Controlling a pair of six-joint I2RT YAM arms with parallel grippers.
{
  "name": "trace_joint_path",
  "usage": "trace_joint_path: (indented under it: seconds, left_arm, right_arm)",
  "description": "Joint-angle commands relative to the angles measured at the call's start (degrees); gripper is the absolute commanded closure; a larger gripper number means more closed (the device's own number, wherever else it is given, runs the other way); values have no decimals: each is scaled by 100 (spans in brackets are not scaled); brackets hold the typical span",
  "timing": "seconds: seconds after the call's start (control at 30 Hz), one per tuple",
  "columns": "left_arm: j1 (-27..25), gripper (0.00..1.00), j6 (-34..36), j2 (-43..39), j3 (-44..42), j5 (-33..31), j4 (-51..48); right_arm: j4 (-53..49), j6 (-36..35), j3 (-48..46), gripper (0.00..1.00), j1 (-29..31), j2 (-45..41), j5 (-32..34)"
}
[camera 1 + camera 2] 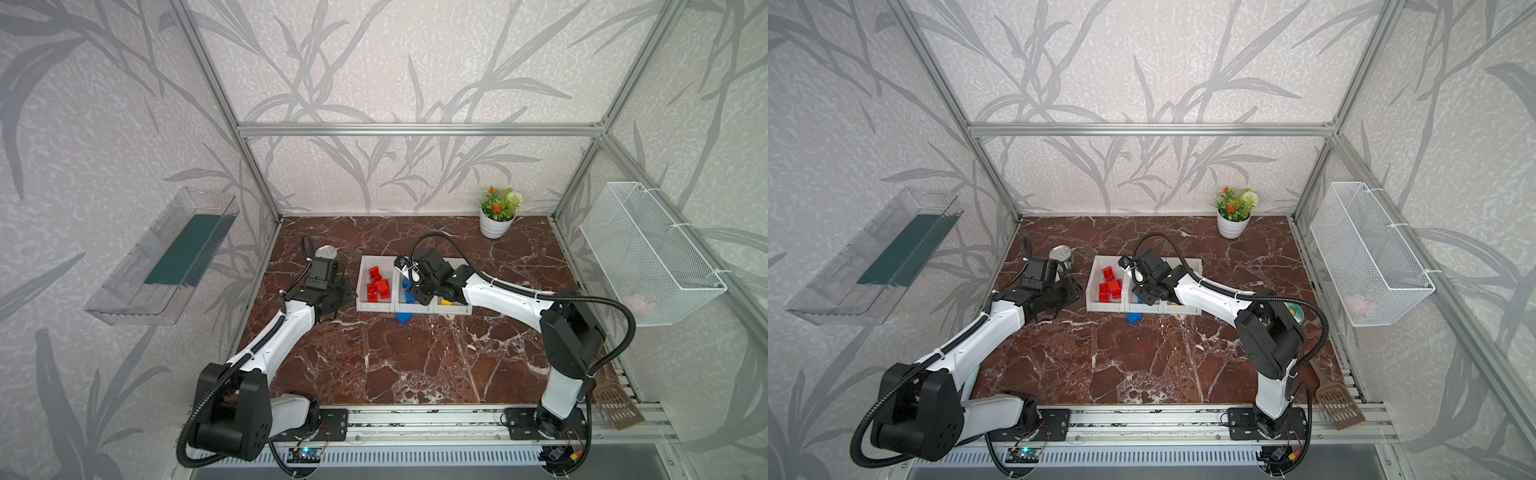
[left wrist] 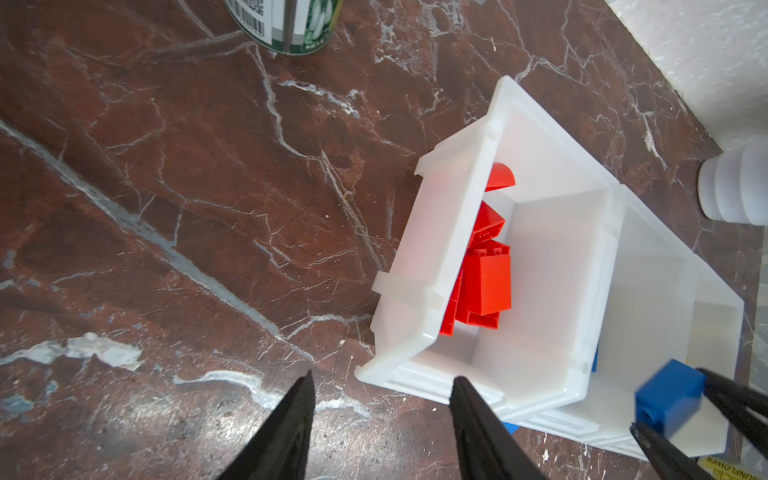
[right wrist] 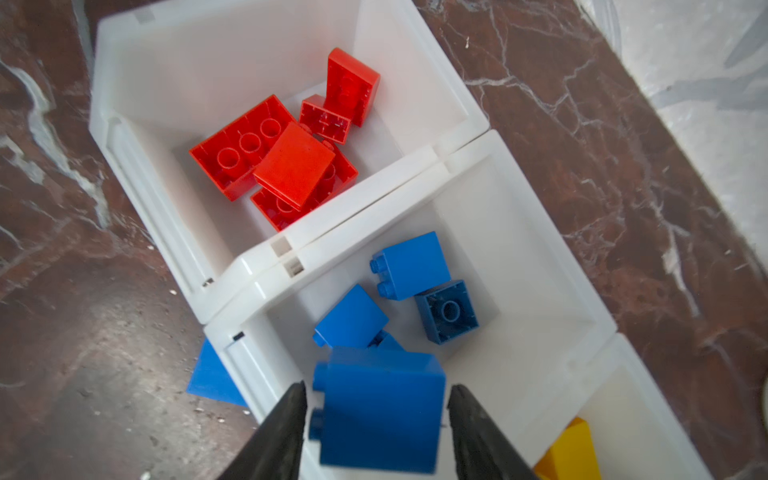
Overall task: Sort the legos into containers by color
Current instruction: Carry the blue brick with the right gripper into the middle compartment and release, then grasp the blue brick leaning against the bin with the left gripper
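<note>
Blue lego [image 3: 382, 415] is seen loose between the parted jaws of the right tool [image 3: 378, 385], over the middle container [image 3: 536, 257], apparently being dropped. Left tool [image 2: 383, 375] is held apart, empty. Stray lego [image 1: 403, 318] on the tabletop [image 1: 374, 365] is due next.

The front half of the table [image 1: 415, 365] lies bare from left edge to right edge. Further back, a row of bins [image 1: 374, 306] stands mid-table, with a loose blue brick [image 1: 403, 318] just before its front wall. The right arm [image 1: 498, 297] reaches over the middle and right bins, while the left bin is open from above. A can [image 1: 326, 251] stands just behind the left arm [image 1: 291, 320] near the left edge. A flower pot [image 1: 496, 224] stands near the back right corner, and a spatula [image 1: 617, 409] lies by the front right corner.
</note>
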Motion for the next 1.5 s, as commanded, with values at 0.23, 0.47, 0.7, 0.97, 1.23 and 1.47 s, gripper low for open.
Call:
trace_joint_path:
  seconds: [0.23,0.47,0.7,0.97,1.23,1.47]
  left_arm:
    - [-687,44,1263,-390,-245,137,460]
    - [-1731,42,2329,-182,-338,-148,829]
    - [-2511,42,2906,530,-200,-144,1044]
    - [-2910,41,3345,1335,132,-243,1002]
    - [-3009,41,3538,1826,279,-453,1125]
    - [-3053,41,3640,2140,456,-546,1134]
  right_arm:
    - [300,350,-221,30,-164,-516,17]
    - [561,746,-747,30,-338,-1059,-131]
    - [579,895,-1162,32,-480,-1504,-91]
    - [617,1053,-1587,32,-639,-1968,-18]
    - [633,1107,-1788,32,-689,-2191,9]
    - [631,1113,-1824,32,-700,-2218,-1]
